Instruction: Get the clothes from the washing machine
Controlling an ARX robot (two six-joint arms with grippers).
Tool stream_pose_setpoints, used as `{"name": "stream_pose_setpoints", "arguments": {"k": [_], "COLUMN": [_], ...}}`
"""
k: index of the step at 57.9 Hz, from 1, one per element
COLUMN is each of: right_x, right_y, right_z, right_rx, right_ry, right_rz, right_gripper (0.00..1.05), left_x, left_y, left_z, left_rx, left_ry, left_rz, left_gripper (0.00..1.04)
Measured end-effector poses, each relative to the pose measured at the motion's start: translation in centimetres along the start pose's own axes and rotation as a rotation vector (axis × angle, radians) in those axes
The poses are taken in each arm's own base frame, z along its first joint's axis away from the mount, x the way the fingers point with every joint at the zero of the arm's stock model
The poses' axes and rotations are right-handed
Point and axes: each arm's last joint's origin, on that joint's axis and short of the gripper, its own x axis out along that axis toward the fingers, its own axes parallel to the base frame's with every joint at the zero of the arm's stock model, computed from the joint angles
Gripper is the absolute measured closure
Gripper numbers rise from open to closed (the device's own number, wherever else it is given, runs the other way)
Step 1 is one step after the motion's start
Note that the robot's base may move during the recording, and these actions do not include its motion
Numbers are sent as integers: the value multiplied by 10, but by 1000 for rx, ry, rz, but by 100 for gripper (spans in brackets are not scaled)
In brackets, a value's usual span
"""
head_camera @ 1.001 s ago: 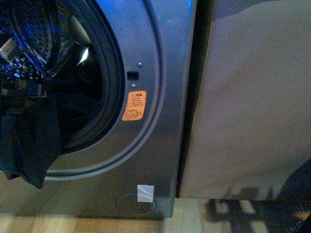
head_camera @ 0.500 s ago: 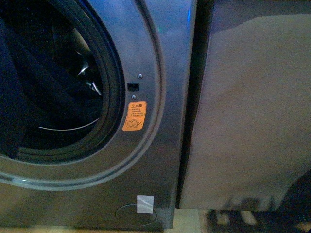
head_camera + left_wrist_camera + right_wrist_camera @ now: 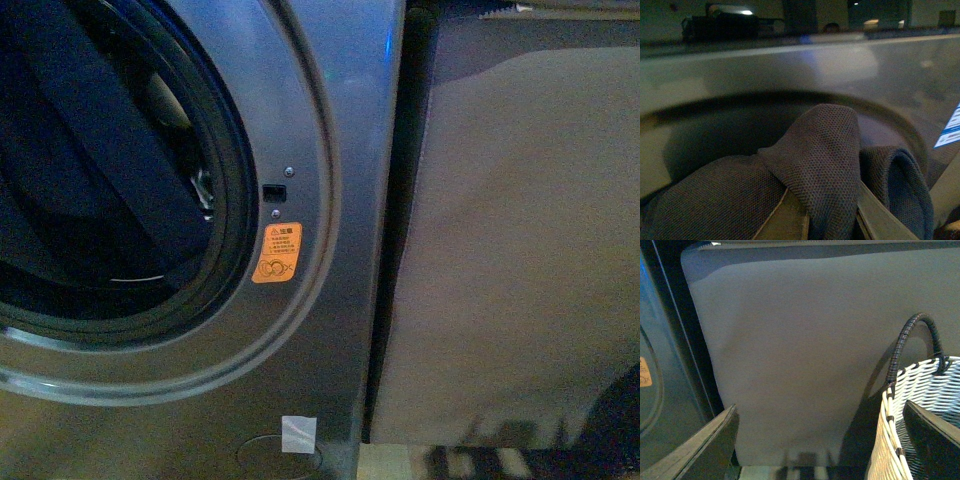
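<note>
The left gripper (image 3: 825,202) is clamped on the dark clothes (image 3: 825,145), which drape over its fingers (image 3: 785,225) in front of the round opening of the washing machine (image 3: 790,65). The right gripper (image 3: 820,412) is spread wide, with a white woven basket (image 3: 922,385) beside one finger and the tan sofa (image 3: 790,340) beyond.

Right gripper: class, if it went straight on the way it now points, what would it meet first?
The right gripper, jaws open, would probably meet the tan sofa side first; depth is unclear. The woven basket sits beside that line.
</note>
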Motion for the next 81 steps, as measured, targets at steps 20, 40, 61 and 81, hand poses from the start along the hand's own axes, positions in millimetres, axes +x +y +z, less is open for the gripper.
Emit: {"name": "stream_pose_setpoints", "arguments": {"k": [20, 40, 61, 81], "right_x": [0, 0, 0, 0], "right_y": [0, 0, 0, 0], "right_z": [0, 0, 0, 0], "right_rx": [0, 0, 0, 0], "right_ry": [0, 0, 0, 0], "right_rz": [0, 0, 0, 0], "right_gripper": [7, 7, 7, 7], "left_x": [19, 34, 44, 40], "left_y": [-67, -138, -195, -194], "left_z": [83, 159, 215, 219], "left_rx": [103, 113, 85, 84], "left_ry": [-116, -204, -273, -290], "left_rz": [-222, -432, -549, -546], "left_gripper": [95, 95, 95, 95]}}
